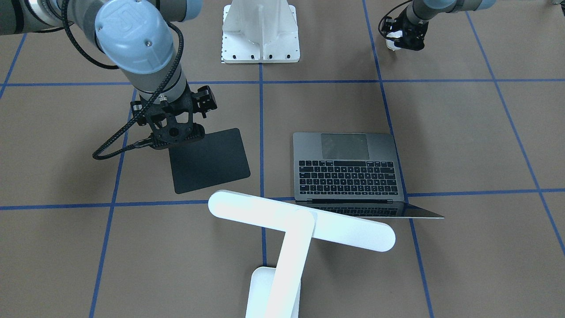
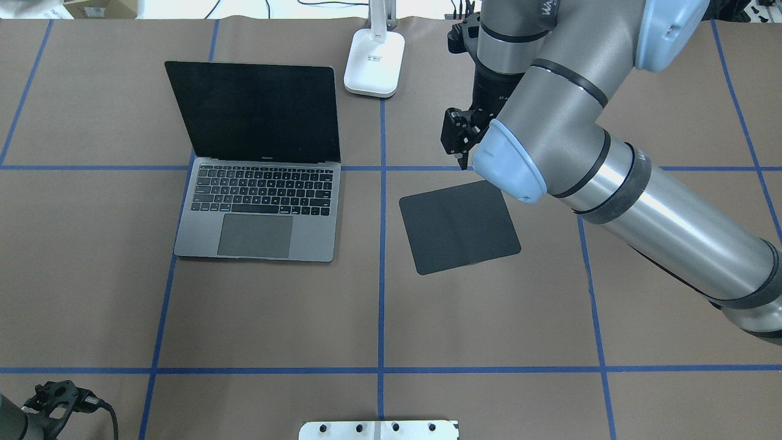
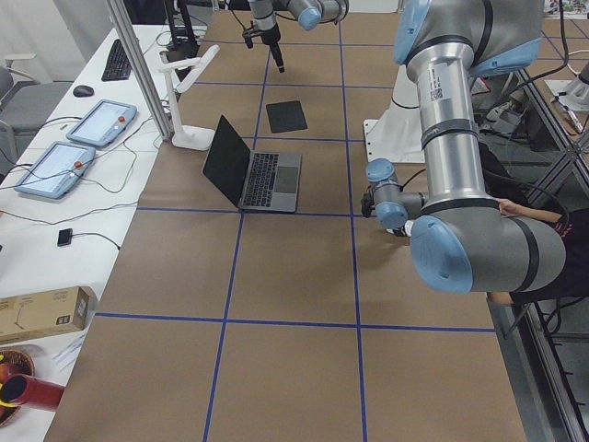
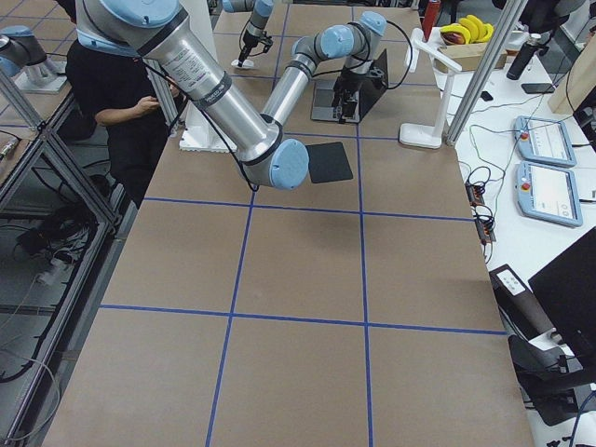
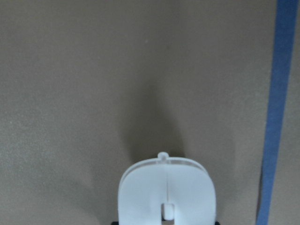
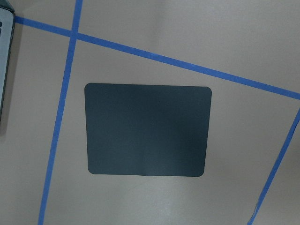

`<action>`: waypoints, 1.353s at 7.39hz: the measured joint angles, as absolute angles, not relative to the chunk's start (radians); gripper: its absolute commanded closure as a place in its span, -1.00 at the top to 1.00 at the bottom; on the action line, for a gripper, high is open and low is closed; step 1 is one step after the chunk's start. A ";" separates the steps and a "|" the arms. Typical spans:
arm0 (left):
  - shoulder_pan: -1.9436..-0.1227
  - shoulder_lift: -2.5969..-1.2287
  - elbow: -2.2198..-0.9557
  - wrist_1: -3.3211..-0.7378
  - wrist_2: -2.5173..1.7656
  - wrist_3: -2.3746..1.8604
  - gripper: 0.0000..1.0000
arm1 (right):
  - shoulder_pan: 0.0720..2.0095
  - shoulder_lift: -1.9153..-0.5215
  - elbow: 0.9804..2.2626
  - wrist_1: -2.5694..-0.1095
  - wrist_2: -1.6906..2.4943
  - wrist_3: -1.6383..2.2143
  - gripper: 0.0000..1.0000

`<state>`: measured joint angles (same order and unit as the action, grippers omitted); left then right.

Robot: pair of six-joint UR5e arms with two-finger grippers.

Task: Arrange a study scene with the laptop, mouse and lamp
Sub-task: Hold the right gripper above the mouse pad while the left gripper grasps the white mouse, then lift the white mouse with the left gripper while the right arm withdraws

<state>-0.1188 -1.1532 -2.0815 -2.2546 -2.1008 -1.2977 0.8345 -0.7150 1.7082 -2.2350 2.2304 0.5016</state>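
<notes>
The laptop (image 1: 346,170) stands open on the table, screen dark in the overhead view (image 2: 259,208). The white lamp (image 1: 300,221) stands beside it, its bar head reaching toward the laptop and its base (image 2: 374,61) at the far table edge. My left gripper (image 1: 399,44) is shut on the white mouse (image 5: 166,194) and holds it low over bare table near my base. My right gripper (image 1: 176,134) hovers over the far corner of the black mouse pad (image 2: 458,226). It is open.
The white ribbed pedestal (image 1: 260,33) stands at the near middle edge. Blue tape lines (image 5: 276,108) cross the brown table. The mouse pad (image 6: 147,129) lies flat, right of the laptop in the overhead view. Tablets and cables lie on a side bench.
</notes>
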 measured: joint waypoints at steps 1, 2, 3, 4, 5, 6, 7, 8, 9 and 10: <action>-0.158 -1.153 -2.099 -2.255 -2.131 -1.296 0.25 | 0.834 -0.721 1.717 -2.235 2.230 0.501 1.00; -0.202 -1.153 -2.112 -2.256 -2.155 -1.283 0.25 | 0.835 -0.730 1.729 -2.235 2.230 0.499 1.00; -0.245 -1.156 -2.122 -2.256 -2.171 -1.253 0.25 | 0.837 -0.739 1.736 -2.233 2.231 0.484 1.00; -0.292 -1.166 -2.126 -2.254 -2.188 -1.216 0.24 | 0.851 -0.757 1.740 -2.228 2.231 0.447 1.00; -0.342 -1.183 -2.125 -2.251 -2.208 -1.178 0.24 | 0.886 -0.785 1.741 -2.220 2.232 0.388 1.00; -0.387 -1.203 -2.120 -2.248 -2.226 -1.144 0.24 | 0.930 -0.812 1.738 -2.215 2.234 0.319 1.00; -0.424 -1.241 -2.112 -2.226 -2.234 -1.118 0.24 | 0.977 -0.838 1.734 -2.213 2.238 0.249 1.00; -0.455 -1.308 -2.106 -2.166 -2.238 -1.106 0.24 | 1.019 -0.864 1.732 -2.212 2.244 0.186 1.00; -0.486 -1.400 -2.103 -2.074 -2.241 -1.101 0.24 | 1.050 -0.886 1.730 -2.211 2.247 0.137 1.00; -0.511 -1.500 -2.101 -1.976 -2.243 -1.099 0.24 | 1.073 -0.903 1.728 -2.204 2.256 0.112 1.00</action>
